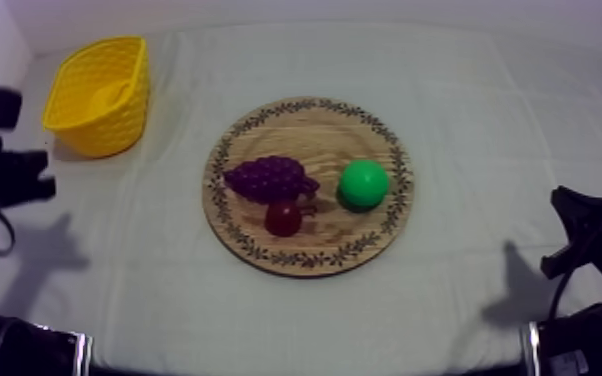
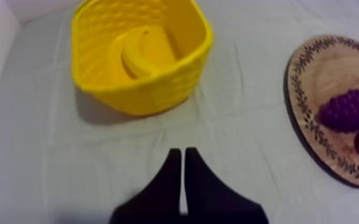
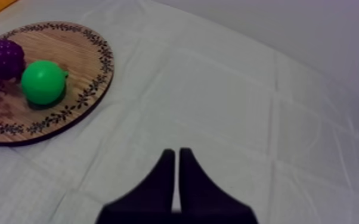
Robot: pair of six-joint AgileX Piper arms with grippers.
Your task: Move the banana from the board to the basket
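The table (image 1: 485, 110), under its grey-white cloth, is taking up the whole scene. The round wooden board (image 1: 305, 128) with its patterned rim is lying flat in the middle of the cloth. The yellow basket (image 1: 117, 122) is standing at the far left of the table, well apart from the board.

The left gripper (image 2: 183, 152) is hovering over bare cloth on the near side of the basket, with the board's edge off to one side. Its two black fingers are pressing together into a narrow wedge and gripping nothing. The right gripper (image 3: 176, 153) is hanging over bare cloth beside the board, on the green fruit's side. Its fingers are likewise lying closed against each other with nothing between them. From above, both arms are at their own edges of the table, away from the board.

The banana (image 2: 149, 50) is resting inside the basket, curving along its bottom. The bunch of grapes (image 1: 270, 178) is lying on the left half of the board. The round green fruit (image 1: 364, 183) is sitting on the right half, apart from the grapes. The small red fruit (image 1: 284, 217) is sitting just beside the grapes on their near side, seemingly touching them.
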